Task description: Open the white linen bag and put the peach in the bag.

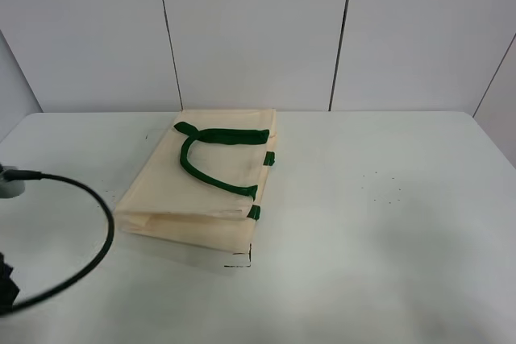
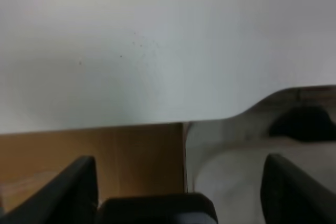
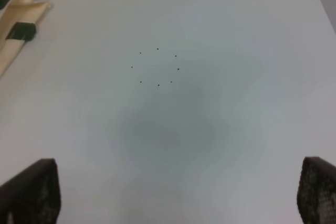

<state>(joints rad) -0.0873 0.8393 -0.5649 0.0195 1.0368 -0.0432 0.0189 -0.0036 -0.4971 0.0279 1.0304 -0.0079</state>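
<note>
Pale worktop (image 1: 387,223) carries the white linen bag (image 1: 201,183) lying flat and closed, well apart from each claw; both the left claw (image 2: 178,192) and right claw (image 3: 178,195) are spread, empty. No peach shows.

The white linen bag (image 1: 205,187) was matt, cream woven cloth with dark green fabric strap handles (image 1: 211,159). The table (image 1: 379,223) had a smooth, pale, slightly satin top. A black cable (image 1: 95,231) looked rubbery. Beyond the table edge, a brown panel (image 2: 121,156) looked like wood.
</note>
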